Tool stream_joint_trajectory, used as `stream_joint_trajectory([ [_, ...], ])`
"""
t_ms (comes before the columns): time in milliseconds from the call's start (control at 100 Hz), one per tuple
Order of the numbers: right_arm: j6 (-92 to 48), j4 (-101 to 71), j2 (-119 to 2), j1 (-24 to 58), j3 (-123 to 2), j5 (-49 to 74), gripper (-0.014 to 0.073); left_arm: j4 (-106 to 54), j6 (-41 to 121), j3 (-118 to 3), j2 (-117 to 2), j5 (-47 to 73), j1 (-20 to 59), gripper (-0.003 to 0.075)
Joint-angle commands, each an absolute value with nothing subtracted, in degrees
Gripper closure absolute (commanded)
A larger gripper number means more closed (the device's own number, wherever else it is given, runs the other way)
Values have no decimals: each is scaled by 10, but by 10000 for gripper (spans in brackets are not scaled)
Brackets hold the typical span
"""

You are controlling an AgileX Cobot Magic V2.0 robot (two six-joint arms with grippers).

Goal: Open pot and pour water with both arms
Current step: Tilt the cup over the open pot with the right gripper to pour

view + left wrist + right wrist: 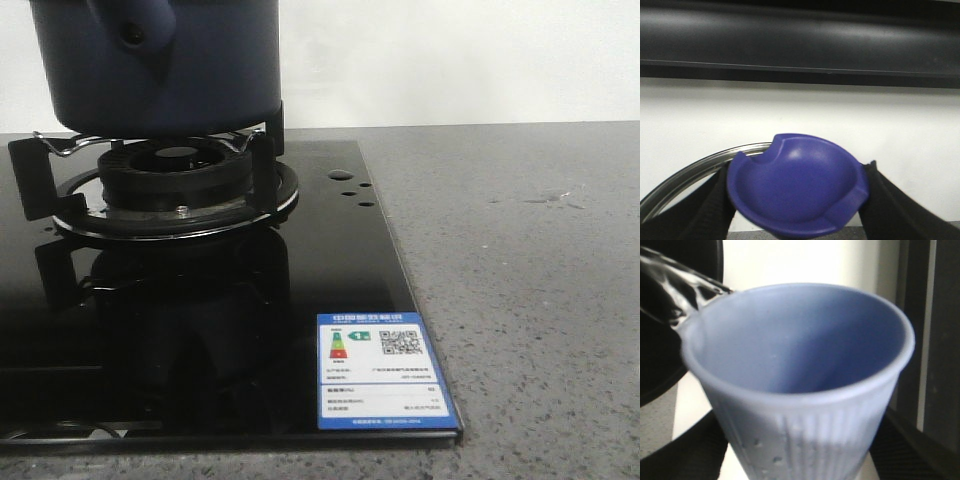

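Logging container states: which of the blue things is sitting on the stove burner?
The dark navy pot rests on the burner supports. The light-blue ribbed cup and the blue lid knob are each held in a gripper.

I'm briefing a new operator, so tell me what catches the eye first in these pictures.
The dark blue pot fills the top left of the front view, sitting on the burner of a glossy black stove that carries a blue energy label at its near right corner. In the left wrist view, the left tool clamps a purple-blue lid knob. In the right wrist view, the right tool holds a light-blue ribbed cup.
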State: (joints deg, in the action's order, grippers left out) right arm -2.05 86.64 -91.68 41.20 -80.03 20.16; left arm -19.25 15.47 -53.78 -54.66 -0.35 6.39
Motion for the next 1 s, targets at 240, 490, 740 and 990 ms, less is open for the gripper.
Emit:
stream_joint_trajectory([
  [240,-21,944,-888,415,-825,200,237,-192,155,-558,-535,-62,62,350],
  [490,-21,971,-888,415,-825,200,237,-192,155,-558,-535,-62,62,350],
  [740,-21,972,-888,415,-825,200,237,-192,155,-558,-535,-62,62,350],
  [990,-21,972,-888,415,-825,200,237,-192,155,-558,-535,-62,62,350],
])
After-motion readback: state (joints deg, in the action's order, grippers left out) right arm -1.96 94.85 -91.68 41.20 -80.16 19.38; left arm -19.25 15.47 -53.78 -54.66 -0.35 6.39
